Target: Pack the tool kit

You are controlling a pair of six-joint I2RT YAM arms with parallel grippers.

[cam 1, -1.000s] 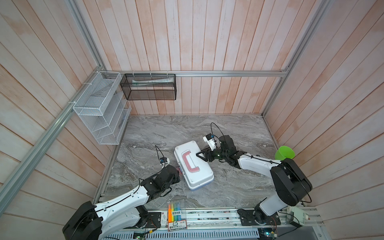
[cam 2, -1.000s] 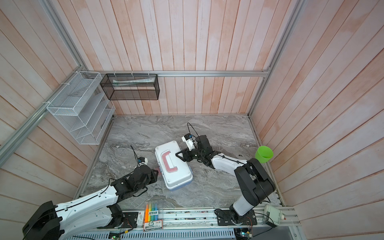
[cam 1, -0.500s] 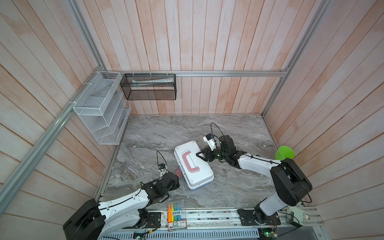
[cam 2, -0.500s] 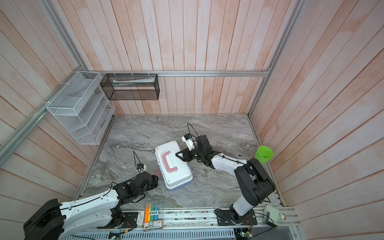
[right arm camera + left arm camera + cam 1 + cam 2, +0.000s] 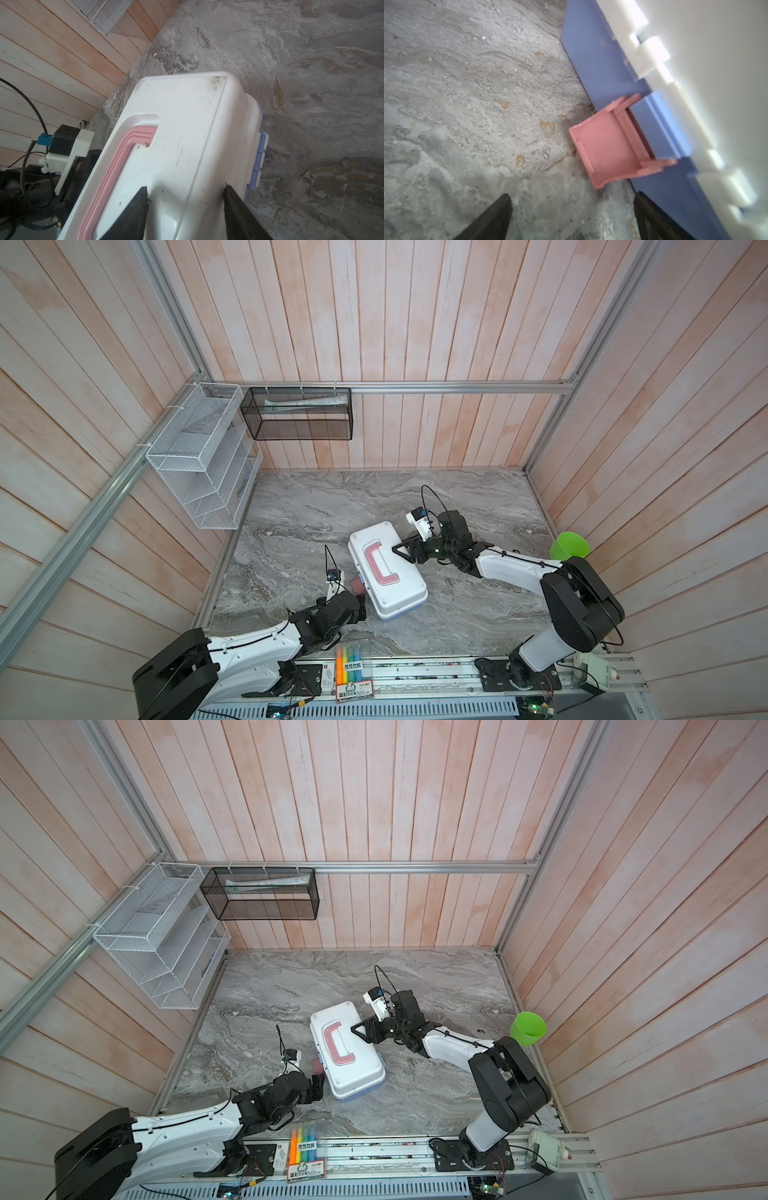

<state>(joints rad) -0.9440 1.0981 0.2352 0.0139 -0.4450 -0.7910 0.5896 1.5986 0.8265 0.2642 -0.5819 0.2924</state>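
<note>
The tool kit (image 5: 386,572) (image 5: 347,1048) lies closed mid-table, its white lid and pink handle (image 5: 376,562) over a light blue base. Its pink latch (image 5: 608,145) (image 5: 356,584) hangs out from the left side wall. My left gripper (image 5: 572,195) (image 5: 362,608) sits low on the table just short of that latch, open, with only bare table between its fingers. My right gripper (image 5: 186,187) (image 5: 401,551) rests on the lid's right edge with its jaws apart: one finger lies on the lid top, the other against the lid's side. Loose tools are out of view.
A clear pack of coloured highlighters (image 5: 349,659) lies at the near edge beside my left arm. A green cup (image 5: 569,545) stands at the right wall. A white wire rack (image 5: 203,456) and a black mesh basket (image 5: 297,414) hang on the walls.
My left gripper has opened and drawn back toward the near edge, away from the case's left side. The latch now hangs free. The right arm has not moved.
</note>
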